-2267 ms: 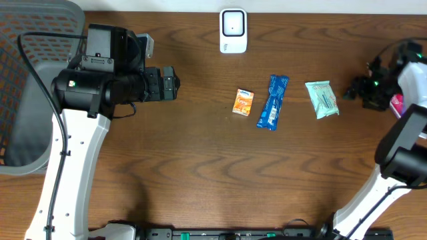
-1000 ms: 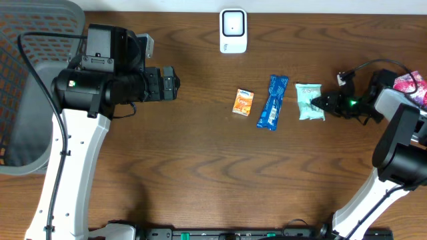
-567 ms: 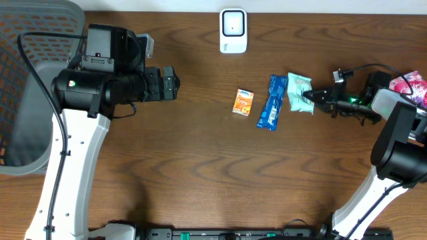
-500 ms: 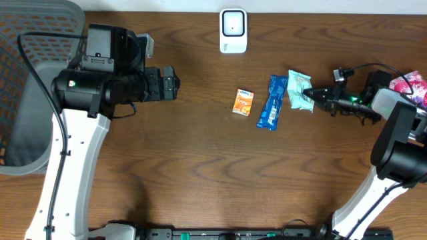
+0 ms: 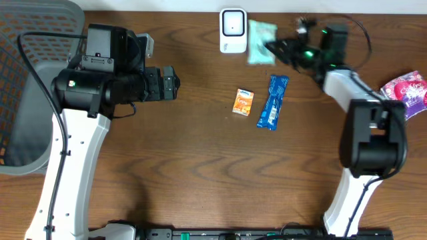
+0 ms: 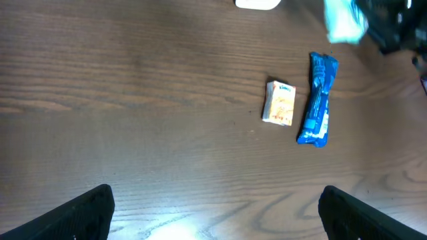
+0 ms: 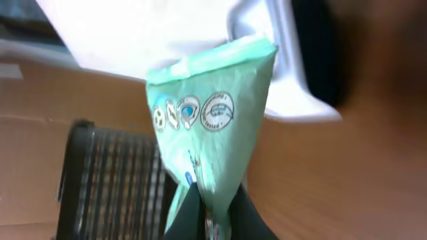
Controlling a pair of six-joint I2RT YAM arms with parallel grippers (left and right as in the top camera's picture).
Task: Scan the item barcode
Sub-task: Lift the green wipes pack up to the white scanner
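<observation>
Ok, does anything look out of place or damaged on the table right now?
Nothing spilled or damaged. The right end effector pinches the green packet by one end, beside the white scanner. The only stray is a pink packet at the far right, apart from the orange box and blue wrapper.

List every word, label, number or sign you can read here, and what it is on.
No text can be read in any view.
green packet: a row of round symbols, their lettering too small to read.
small orange box: a blue mark at one end, blurred.
blue wrapper: pale print, blurred.
white scanner: a small grey marking, blurred.
</observation>
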